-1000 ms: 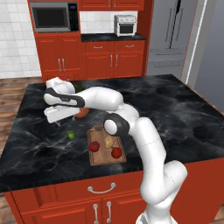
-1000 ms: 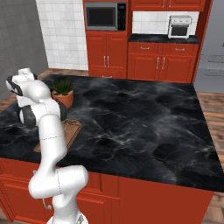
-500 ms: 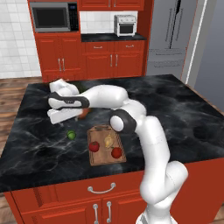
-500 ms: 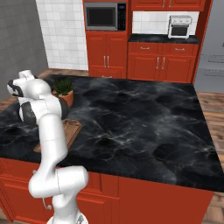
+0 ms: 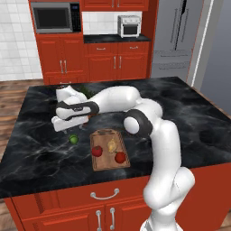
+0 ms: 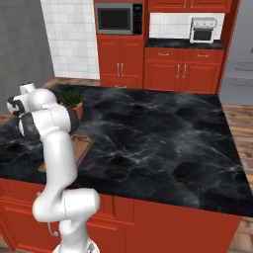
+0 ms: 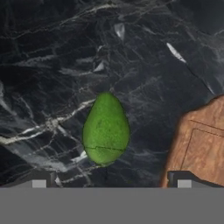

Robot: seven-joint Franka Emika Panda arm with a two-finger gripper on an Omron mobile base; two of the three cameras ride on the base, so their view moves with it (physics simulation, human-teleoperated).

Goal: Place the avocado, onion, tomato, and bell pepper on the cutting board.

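The green avocado (image 5: 73,139) lies on the black marble counter, just left of the wooden cutting board (image 5: 103,163). On the board rest the tan onion (image 5: 111,145) and two red items (image 5: 96,151) (image 5: 120,157), the tomato and the bell pepper; I cannot tell which is which. My gripper (image 5: 69,131) hangs open directly above the avocado. In the hand view the avocado (image 7: 106,129) sits centred between the two fingertips (image 7: 38,180), not touched, with a corner of the cutting board (image 7: 201,148) at the right.
A potted plant (image 6: 73,99) stands on the counter behind the arm, also seen as the plant (image 5: 86,93) in the left base view. The counter's front edge (image 5: 67,182) is near the board. Red cabinets, a microwave and a fridge line the far wall.
The hand has moved down and slightly right, coming in over the avocado. The jaws stayed open; the items on the board have not moved.
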